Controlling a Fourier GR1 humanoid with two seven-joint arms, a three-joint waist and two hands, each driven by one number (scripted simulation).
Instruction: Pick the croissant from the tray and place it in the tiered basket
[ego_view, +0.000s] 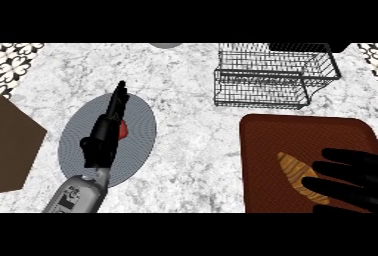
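Right robot hand (347, 177) spread apart over croissant (297, 175) on tray (273, 150), unclamped, pre-grasp; tiered basket (269, 75) awaited beyond. Left robot hand (111, 125) kept straight, idle.

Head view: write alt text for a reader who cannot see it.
The robot's right hand reaches over a croissant lying on a brown tray, its fingers straight and partly covering it. A black wire tiered basket stands beyond the tray on the marble counter. The left hand rests straight over a grey plate with a red item.
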